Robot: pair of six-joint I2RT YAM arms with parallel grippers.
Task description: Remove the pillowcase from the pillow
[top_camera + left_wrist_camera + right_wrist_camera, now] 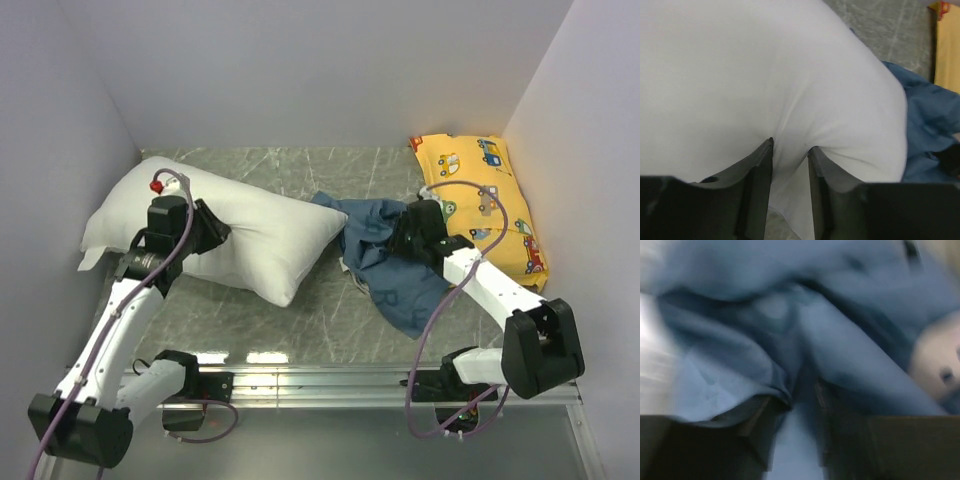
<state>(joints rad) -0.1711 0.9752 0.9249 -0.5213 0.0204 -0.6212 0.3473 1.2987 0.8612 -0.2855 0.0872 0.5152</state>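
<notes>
The plain white pillow (240,235) lies bare on the left half of the table. My left gripper (212,232) is shut on a pinch of the pillow (790,100); its fabric bunches between the two black fingers (760,170). The dusty-blue pillowcase (385,270) lies crumpled at the middle right, off the pillow, its left edge next to the pillow's right corner. My right gripper (405,235) is opening at a fold of the pillowcase (765,330), which fills the blurred right wrist view and covers the fingertips.
A yellow pillow with car print (485,195) lies at the back right against the wall, just behind my right arm. White walls close in the left, back and right sides. The grey marbled table (300,320) shows in front of the pillow.
</notes>
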